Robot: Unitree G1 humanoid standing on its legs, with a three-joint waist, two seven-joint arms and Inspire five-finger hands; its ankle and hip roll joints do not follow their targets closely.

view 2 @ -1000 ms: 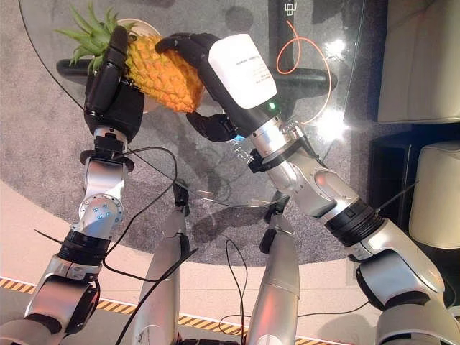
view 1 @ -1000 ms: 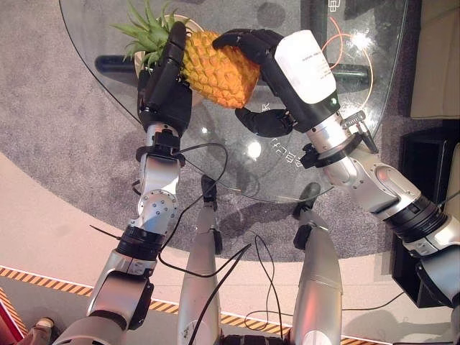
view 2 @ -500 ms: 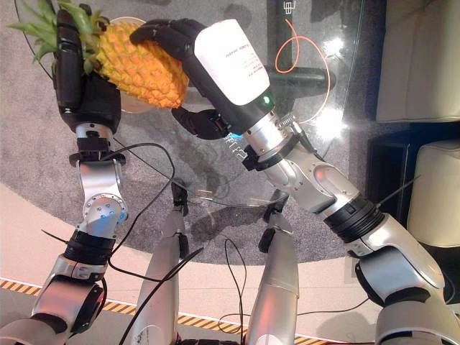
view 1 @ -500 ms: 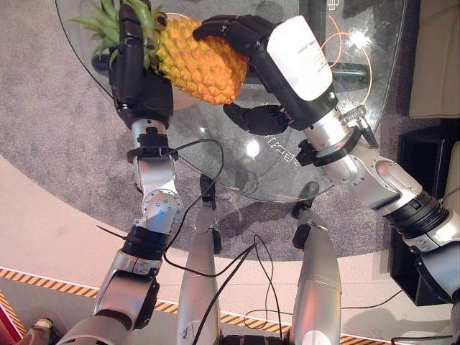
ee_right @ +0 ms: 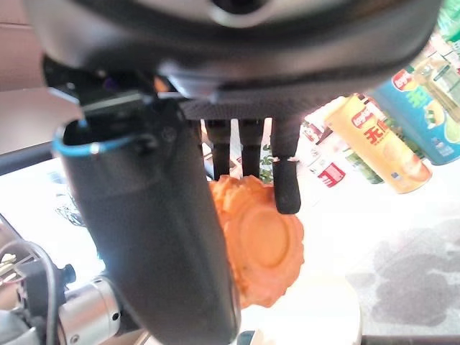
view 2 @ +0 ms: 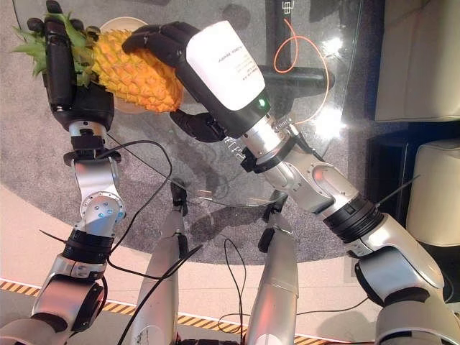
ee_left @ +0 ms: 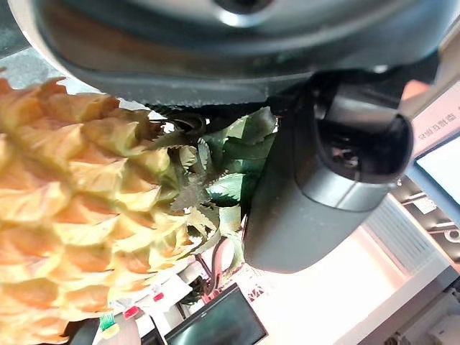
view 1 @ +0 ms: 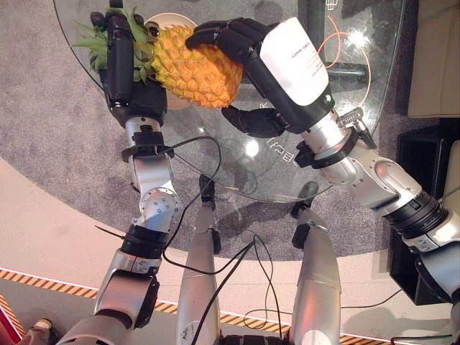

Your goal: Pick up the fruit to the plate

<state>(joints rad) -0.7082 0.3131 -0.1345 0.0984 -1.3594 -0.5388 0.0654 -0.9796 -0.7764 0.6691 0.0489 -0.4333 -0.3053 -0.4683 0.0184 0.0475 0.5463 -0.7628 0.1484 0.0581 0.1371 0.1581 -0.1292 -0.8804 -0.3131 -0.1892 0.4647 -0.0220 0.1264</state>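
Above the glass tabletop (view 1: 215, 154), the right hand (view 1: 241, 54) curls fingers over the body of the pineapple (view 1: 194, 68), thumb underneath, gripping its base end. Left hand (view 1: 122, 61) grips the leafy crown end with fingers closing around it. Pineapple is held tilted in the air, partly over the pale plate (view 1: 167, 19) on the tabletop.

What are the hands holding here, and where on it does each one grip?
A pineapple, held between both hands: left hand at the leafy crown end, right hand with fingers curled over the body near the base end.
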